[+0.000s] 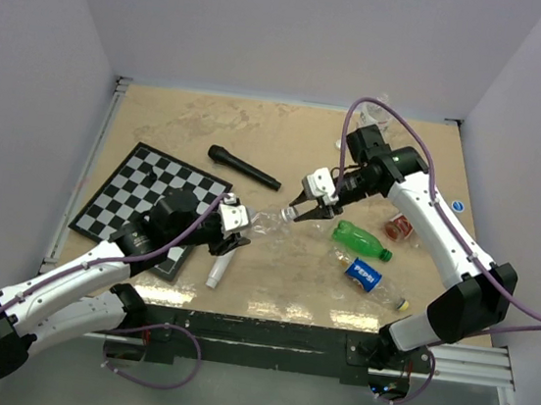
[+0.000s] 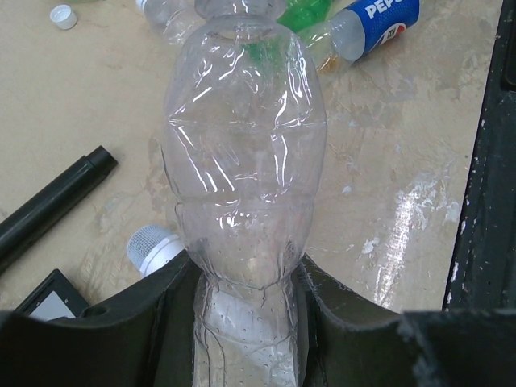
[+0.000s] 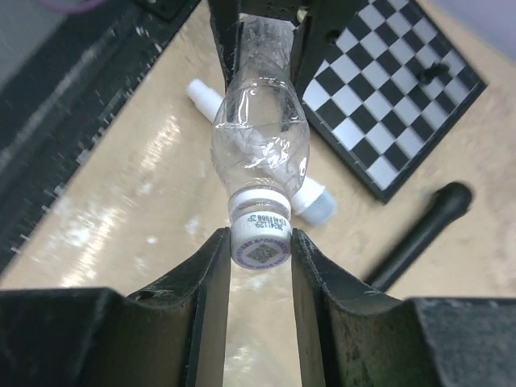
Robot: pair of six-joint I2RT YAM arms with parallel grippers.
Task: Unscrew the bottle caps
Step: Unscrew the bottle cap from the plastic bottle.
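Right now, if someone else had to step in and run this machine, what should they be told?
Left fingers: shut on the clear bottle's lower end, holding it off the table.
Right fingers: shut on its white cap, which is on the neck.
Done: one loose white cap lies on the table.
Left: twist this cap off; green bottle and Pepsi bottle lie nearby, their caps too small to judge.

Overhead view. A clear bottle [image 1: 268,220] spans the gap between the left gripper [image 1: 245,227] and the right gripper [image 1: 299,212] — its bottle cap [image 1: 290,215] apparently between the right fingers. Also on the tabletop [image 1: 191,124] — chessboard [image 1: 138,196], black microphone [image 1: 245,168], green bottle [image 1: 363,241], Pepsi bottle [image 1: 365,273].
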